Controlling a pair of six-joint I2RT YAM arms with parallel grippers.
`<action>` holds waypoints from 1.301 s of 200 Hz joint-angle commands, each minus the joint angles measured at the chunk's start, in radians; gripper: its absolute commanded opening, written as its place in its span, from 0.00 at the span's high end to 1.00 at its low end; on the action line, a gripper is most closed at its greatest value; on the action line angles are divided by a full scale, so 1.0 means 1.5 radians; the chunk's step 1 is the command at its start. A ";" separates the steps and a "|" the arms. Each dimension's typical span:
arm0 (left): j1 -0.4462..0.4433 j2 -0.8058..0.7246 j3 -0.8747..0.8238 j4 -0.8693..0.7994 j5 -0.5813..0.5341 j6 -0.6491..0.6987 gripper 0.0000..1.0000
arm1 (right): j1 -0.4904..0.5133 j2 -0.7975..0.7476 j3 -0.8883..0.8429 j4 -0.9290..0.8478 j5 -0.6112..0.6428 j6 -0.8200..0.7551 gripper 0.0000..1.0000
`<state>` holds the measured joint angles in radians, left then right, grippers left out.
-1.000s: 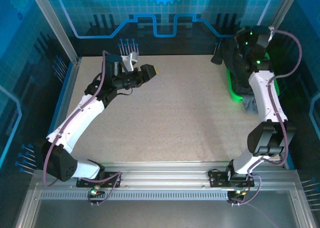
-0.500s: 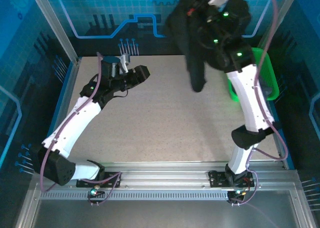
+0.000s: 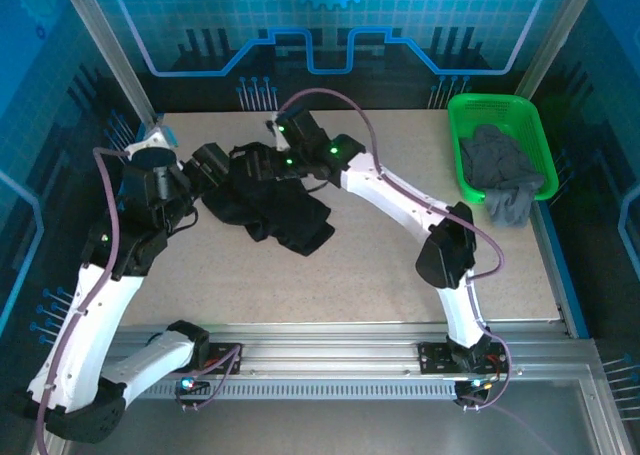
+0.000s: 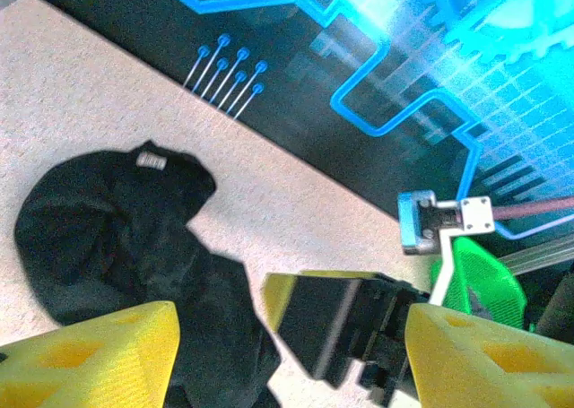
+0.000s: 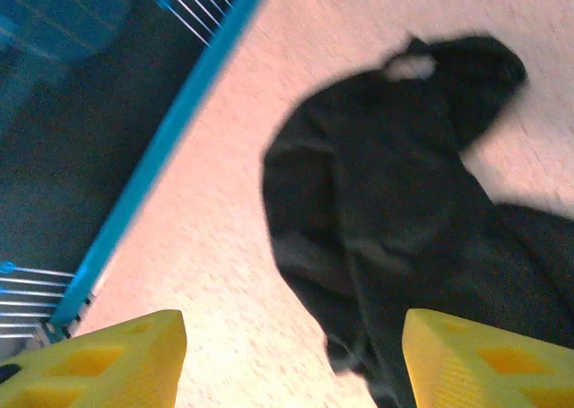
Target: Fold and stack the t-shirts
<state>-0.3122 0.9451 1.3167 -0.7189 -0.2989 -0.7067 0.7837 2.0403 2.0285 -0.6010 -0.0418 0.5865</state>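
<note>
Speckled beige table (image 3: 380,265), blue-lit walls behind. From above, the black t-shirt (image 3: 275,210) lies crumpled left of centre. The grey t-shirt (image 3: 495,160) sits in the green basket (image 3: 488,100), spilling over its near rim. At the left wrist, the left gripper (image 4: 291,336) is spread wide above black cloth. The right wrist view is blurred: the right gripper (image 5: 293,336) is likewise apart, clamping nothing.
</note>
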 commanded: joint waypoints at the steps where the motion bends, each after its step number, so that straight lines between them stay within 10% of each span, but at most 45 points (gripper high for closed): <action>1: 0.007 0.034 -0.050 -0.064 0.031 -0.016 0.31 | -0.089 -0.124 -0.110 0.035 -0.025 0.040 0.36; 64: 0.036 0.256 -0.068 0.003 0.188 -0.123 0.29 | -0.201 -0.255 -0.499 0.060 -0.045 0.170 0.41; 147: 0.103 0.556 0.022 0.012 0.184 -0.112 0.35 | -0.209 -0.243 -0.576 0.070 -0.092 0.224 0.39; 175: 0.115 0.593 0.030 0.079 0.211 -0.106 0.50 | -0.210 -0.233 -0.594 0.075 -0.116 0.243 0.39; 213: 0.114 0.611 0.048 0.140 0.268 -0.132 1.00 | -0.211 -0.219 -0.616 0.073 -0.130 0.262 0.40; 260: 0.114 0.541 0.072 0.147 0.274 -0.142 1.00 | -0.211 -0.206 -0.625 0.081 -0.142 0.282 0.42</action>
<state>-0.1440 1.8420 1.3682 -0.5217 0.0776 -0.9100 0.4747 1.7103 1.1095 -0.4850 -0.2226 0.9775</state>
